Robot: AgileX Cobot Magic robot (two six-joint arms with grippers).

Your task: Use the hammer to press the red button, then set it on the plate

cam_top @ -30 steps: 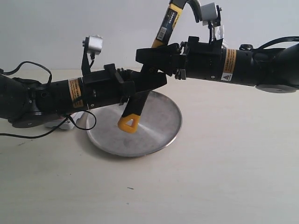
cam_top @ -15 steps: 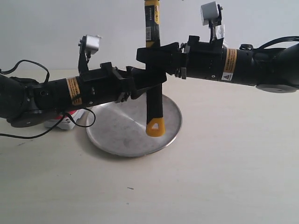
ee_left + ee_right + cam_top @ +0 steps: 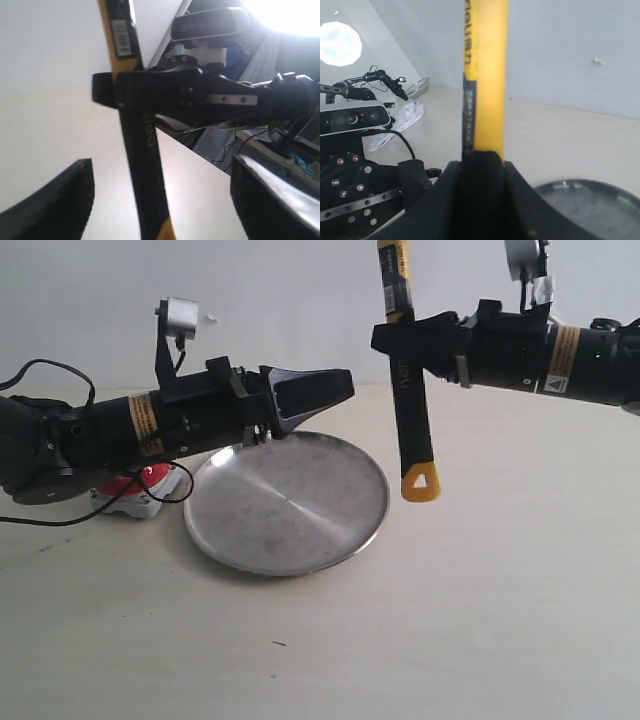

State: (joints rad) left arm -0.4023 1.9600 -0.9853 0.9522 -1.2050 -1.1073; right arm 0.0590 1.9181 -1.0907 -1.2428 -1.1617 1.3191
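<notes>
On the table (image 3: pixel 480 620), the left arm (image 3: pixel 120 430) partly hides the red button (image 3: pixel 140 480).

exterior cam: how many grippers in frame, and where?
2. Left gripper is left of centre, by the plate's far rim, jaws open and empty. Right gripper is upper right, gripping the hammer upright, yellow end down.

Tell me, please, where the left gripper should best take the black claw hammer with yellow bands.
Grip the black handle stretch of the yellow-banded claw hammer, between the right gripper and the yellow end. Come level from the side of the left gripper: the handle hangs upright and bare there.
</notes>
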